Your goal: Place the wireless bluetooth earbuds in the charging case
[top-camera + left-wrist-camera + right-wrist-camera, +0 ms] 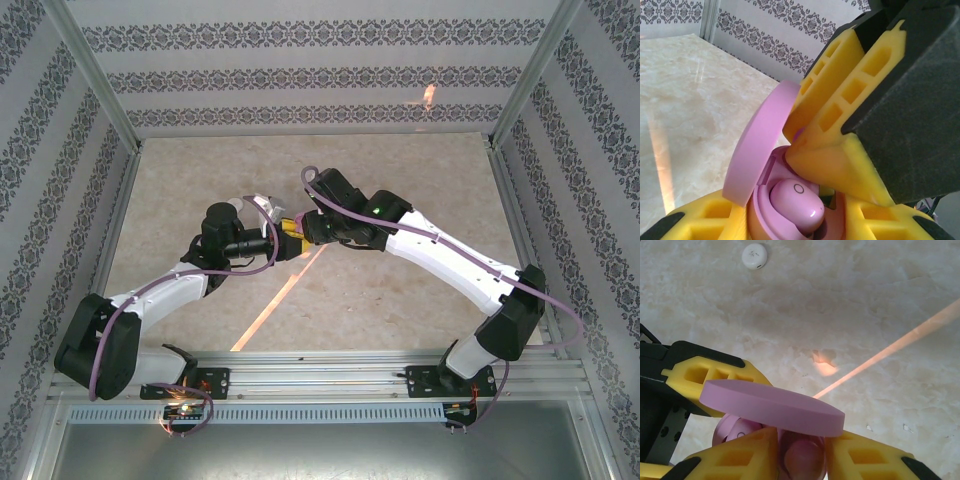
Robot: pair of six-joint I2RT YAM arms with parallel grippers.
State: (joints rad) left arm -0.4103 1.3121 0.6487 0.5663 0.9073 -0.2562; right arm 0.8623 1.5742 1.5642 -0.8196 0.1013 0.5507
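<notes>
- Top view, mid-frame: left arm (160, 290) and right arm (440, 250) bent inward, tips together over the pale marble-look table (400, 310).
- Left gripper (792, 225): clamped on the charging case (757, 210), with a yellow finger (705, 217) on either side of it along the bottom of the left wrist view.
- Case open, with the lilac-pink lid (772, 407) tilted up. Left of centre in the left wrist view, edge-on across the lower middle of the right wrist view.
- Seated in the case, low centre of the left wrist view: one pink earbud (800, 205) with a small ring mark on top.
- Reaching in from the upper right of that view: the yellow fingers (830, 160) of the right gripper (801, 465), tips just under the lid, a small purple bit between them.
- Bottom of the right wrist view, between those fingers: a second earbud (801, 455), down in the case beneath the lid.
- Right jaws a little apart. Pinching that earbud or merely flanking it: cannot tell.
- Upper left of the right wrist view: a flat white disc (754, 256) on the table, well apart from the case.
- From the right edge toward centre: an orange light streak (890, 352) across the table.
</notes>
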